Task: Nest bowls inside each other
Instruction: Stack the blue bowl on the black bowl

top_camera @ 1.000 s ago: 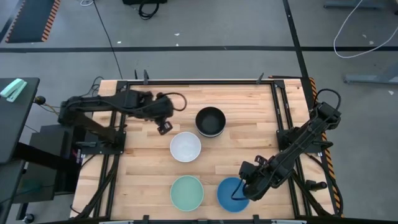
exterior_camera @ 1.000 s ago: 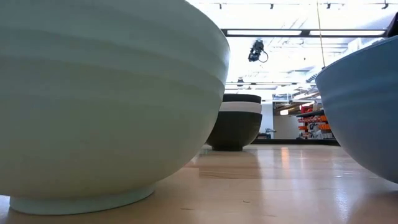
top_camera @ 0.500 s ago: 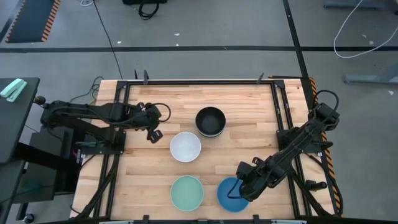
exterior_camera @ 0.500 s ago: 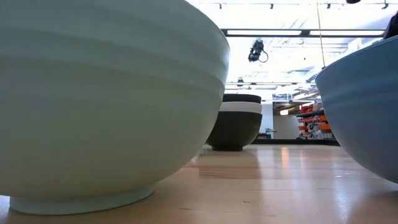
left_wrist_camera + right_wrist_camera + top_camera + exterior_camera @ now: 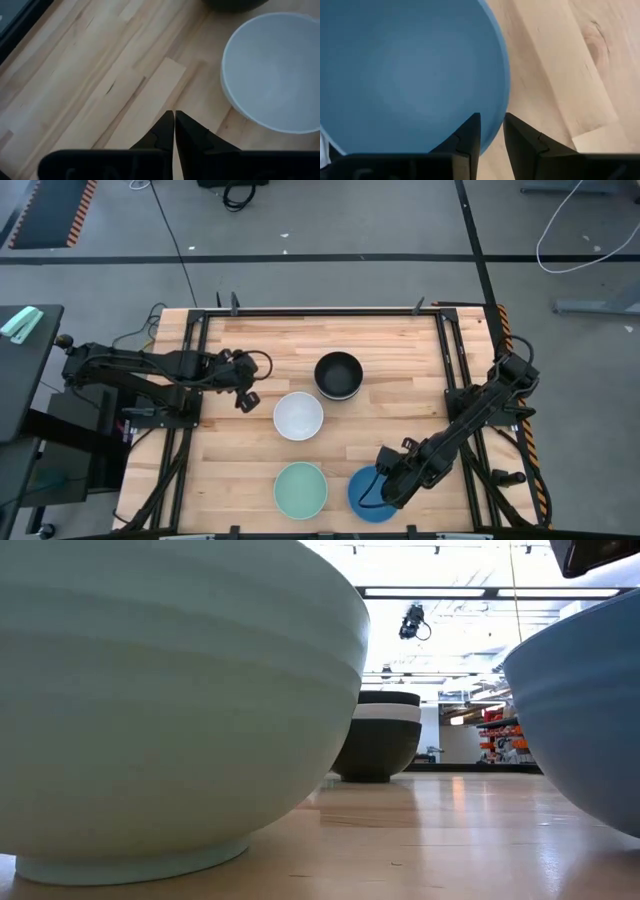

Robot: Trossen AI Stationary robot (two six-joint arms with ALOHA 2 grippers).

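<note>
My right gripper [image 5: 491, 131] stands spread astride the blue bowl's [image 5: 368, 492] rim at 5 o'clock on the table [image 5: 400, 370]; the bowl looks rigid, smooth and probably slippery, so I'd pinch the wall squarely, while my left gripper [image 5: 174, 125], fingers pressed together, waits at 9 o'clock.

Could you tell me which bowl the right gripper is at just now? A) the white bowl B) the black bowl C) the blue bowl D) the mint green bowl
C: the right gripper straddles the rim of the blue bowl with its fingers apart, one inside and one outside.
</note>
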